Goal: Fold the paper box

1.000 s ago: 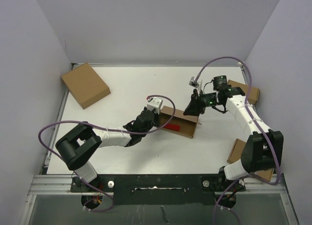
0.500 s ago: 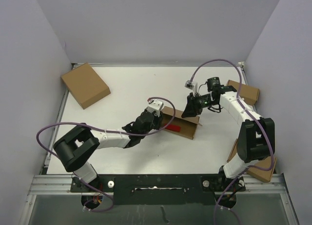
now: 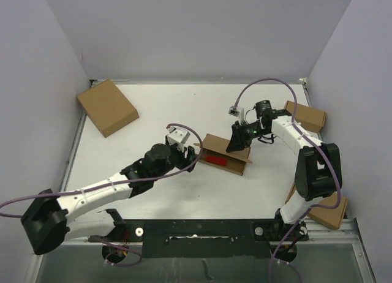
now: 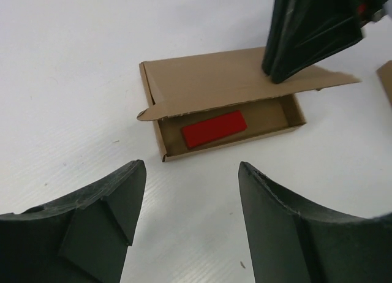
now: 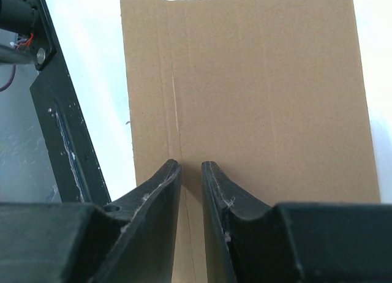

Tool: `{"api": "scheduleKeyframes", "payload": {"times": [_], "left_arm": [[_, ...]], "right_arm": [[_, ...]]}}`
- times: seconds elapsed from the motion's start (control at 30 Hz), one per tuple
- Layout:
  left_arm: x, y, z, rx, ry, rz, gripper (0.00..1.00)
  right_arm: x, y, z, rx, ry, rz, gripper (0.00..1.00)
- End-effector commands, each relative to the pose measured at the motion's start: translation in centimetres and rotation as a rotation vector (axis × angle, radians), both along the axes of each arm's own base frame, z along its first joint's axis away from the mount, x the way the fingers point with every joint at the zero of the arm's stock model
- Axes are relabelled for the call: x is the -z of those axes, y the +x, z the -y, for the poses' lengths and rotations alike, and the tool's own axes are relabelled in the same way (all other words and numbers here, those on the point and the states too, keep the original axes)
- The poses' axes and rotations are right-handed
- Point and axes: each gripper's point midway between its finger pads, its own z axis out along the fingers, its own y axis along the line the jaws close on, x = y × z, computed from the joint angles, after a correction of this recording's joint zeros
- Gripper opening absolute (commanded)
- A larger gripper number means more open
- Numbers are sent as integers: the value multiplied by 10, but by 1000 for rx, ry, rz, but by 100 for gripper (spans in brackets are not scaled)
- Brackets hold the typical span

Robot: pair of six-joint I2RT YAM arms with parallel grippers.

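Paper box holds red block, hidden from right wrist view.

In the right wrist view, the paper box lid passes out of sight behind the right claw fingers, and it conceals everything beneath it, including the red block. In the left wrist view, the right claw is cut off above its tips. The left claw fingers are cropped at the bottom edge. A cardboard box to the right of that claw shows you only a corner. From overhead, you cannot tell whether the right claw touches the lid.
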Motion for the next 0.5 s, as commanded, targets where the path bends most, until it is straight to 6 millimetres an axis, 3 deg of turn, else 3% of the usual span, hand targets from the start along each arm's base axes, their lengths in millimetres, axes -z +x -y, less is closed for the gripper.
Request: {"api": "scheduleKeyframes", "payload": {"times": [0.0, 0.1, 0.23, 0.33, 0.47], "left_arm": [[-50, -17, -6, 38, -99, -32, 61], [-64, -12, -6, 46, -140, -77, 61], [-69, 5, 10, 91, -200, -160, 58], [-68, 20, 23, 113, -206, -178, 52], [-52, 38, 45, 167, -209, -236, 39]], "right_arm": [[9, -2, -3, -18, -9, 1, 22], [17, -4, -3, -28, -28, -6, 22], [29, -7, 0, -41, -69, -14, 22], [40, -9, 1, -48, -99, -31, 22], [54, -11, 4, -54, -143, -58, 22]]}}
